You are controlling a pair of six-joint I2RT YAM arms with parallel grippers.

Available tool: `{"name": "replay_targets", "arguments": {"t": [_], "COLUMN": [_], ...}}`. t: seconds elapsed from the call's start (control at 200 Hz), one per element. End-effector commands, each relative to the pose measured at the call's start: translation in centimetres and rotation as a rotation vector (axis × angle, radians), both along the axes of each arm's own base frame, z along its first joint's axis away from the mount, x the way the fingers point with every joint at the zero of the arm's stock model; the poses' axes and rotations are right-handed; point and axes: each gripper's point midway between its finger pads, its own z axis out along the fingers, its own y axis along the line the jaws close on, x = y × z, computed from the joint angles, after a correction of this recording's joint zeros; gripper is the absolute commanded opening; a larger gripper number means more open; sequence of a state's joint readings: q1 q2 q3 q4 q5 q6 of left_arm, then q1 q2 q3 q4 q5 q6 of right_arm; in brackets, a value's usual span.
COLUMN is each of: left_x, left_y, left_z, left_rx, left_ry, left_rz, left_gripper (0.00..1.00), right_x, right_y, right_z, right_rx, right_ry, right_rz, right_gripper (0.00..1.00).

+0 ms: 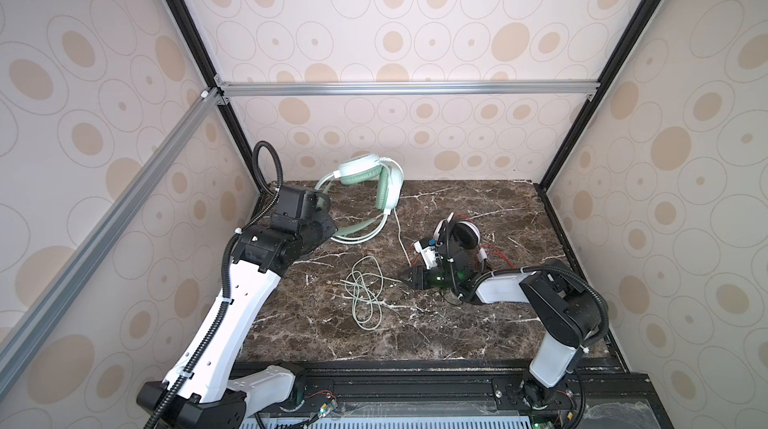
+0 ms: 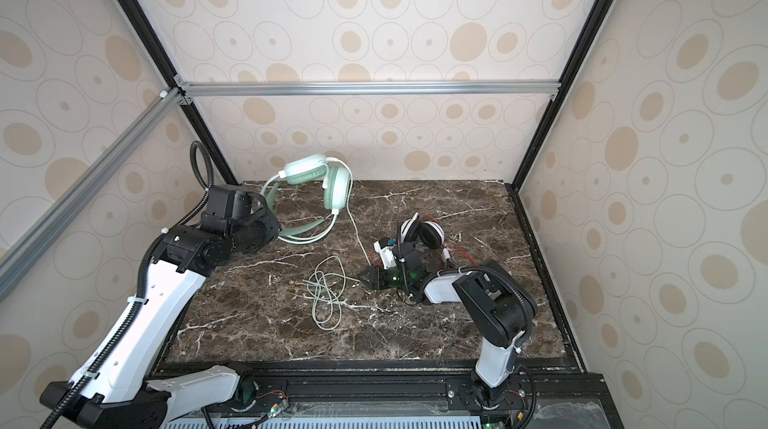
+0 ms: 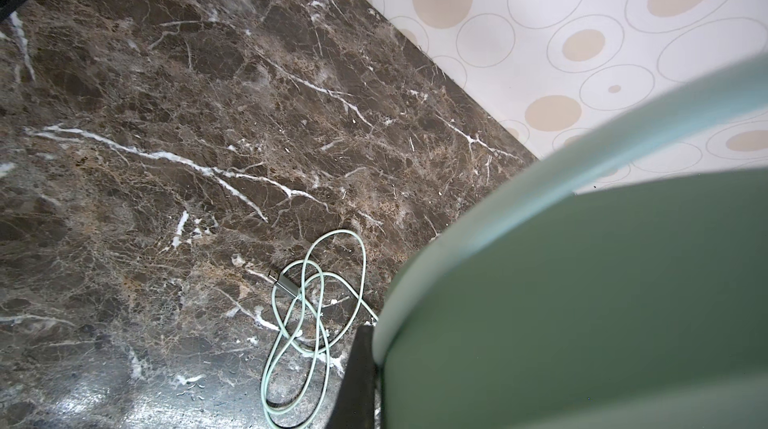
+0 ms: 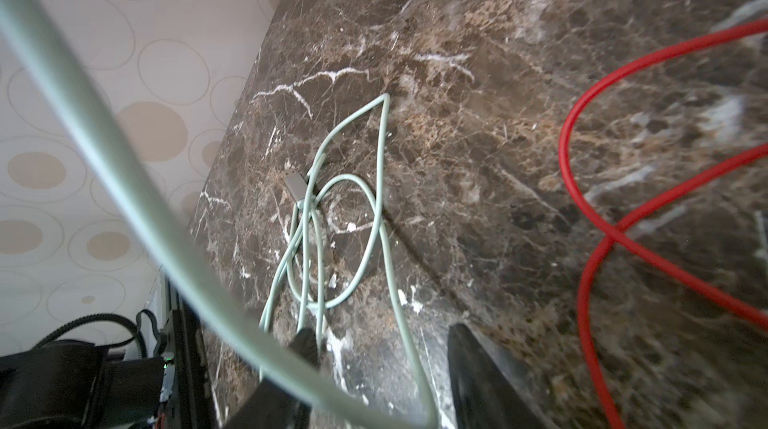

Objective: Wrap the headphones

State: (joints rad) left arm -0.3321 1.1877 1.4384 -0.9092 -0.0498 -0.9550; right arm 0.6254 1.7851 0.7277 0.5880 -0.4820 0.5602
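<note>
The mint-green headphones (image 1: 384, 188) (image 2: 334, 183) hang in the air above the back of the marble table (image 1: 478, 331), headband toward my left arm. My left gripper (image 1: 328, 219) (image 2: 272, 219) is shut on that headband (image 3: 582, 281), which fills much of the left wrist view beside one dark finger (image 3: 357, 377). The pale green cable (image 1: 365, 294) (image 2: 328, 294) (image 3: 307, 306) lies in loose loops mid-table. My right gripper (image 1: 402, 277) (image 2: 362, 277) (image 4: 386, 348) sits low at the loops' edge, jaws apart, one cable strand (image 4: 399, 314) running between the fingers. Behind it lie the white-and-black headphones (image 1: 461, 233) (image 2: 426, 233) with their red cable (image 4: 590, 198).
Patterned walls and black frame posts enclose the table on three sides. A blurred stretch of the green cable (image 4: 124, 165) crosses close in front of the right wrist camera. Red cable loops (image 1: 496, 256) spread beside the right forearm.
</note>
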Motion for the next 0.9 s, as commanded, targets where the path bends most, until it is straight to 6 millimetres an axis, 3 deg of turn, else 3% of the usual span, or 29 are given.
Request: {"name": "replay_targets", "arguments": {"t": [0.0,0.055,0.21,0.32,0.42,0.555,0.645,0.745,0.895], "left_x": [0.7,0.9,1.7,2.7,3.7,5.0,5.9,6.6,7.5], "left_y": [0.1,0.3,2.0,3.6,5.2,6.4,6.3,5.5,3.2], "left_z": [3.7,3.5,2.0,0.7,-0.8,-3.5,-5.4,-7.5,-8.3], "left_rx": [-0.067,-0.054,0.04,0.185,0.369,0.531,0.588,0.618,0.627], "left_ry": [-0.095,-0.086,-0.052,-0.005,0.067,0.189,0.24,0.253,0.159], "left_rz": [0.036,0.046,0.114,0.151,0.159,0.168,0.138,0.083,-0.019], "left_gripper": [0.0,0.0,0.0,0.0,0.0,0.0,0.0,0.0,0.0], "right_x": [0.5,0.4,-1.0,-1.9,-2.4,-2.4,-2.4,-3.1,-3.8], "right_y": [0.6,0.3,-2.9,-6.9,-11.2,-15.0,-15.5,-14.2,-10.9], "right_z": [1.3,1.8,2.5,4.0,7.0,13.5,18.4,22.2,24.0], "right_rx": [0.051,0.048,-0.138,-0.361,-0.571,-0.744,-0.78,-0.828,-0.895], "right_ry": [-0.067,-0.071,-0.078,-0.11,-0.166,-0.292,-0.417,-0.57,-0.685], "right_rz": [-0.005,-0.012,-0.05,-0.1,-0.163,-0.218,-0.219,-0.139,0.041], "right_gripper": [0.15,0.0,0.0,0.0,0.0,0.0,0.0,0.0,0.0]}}
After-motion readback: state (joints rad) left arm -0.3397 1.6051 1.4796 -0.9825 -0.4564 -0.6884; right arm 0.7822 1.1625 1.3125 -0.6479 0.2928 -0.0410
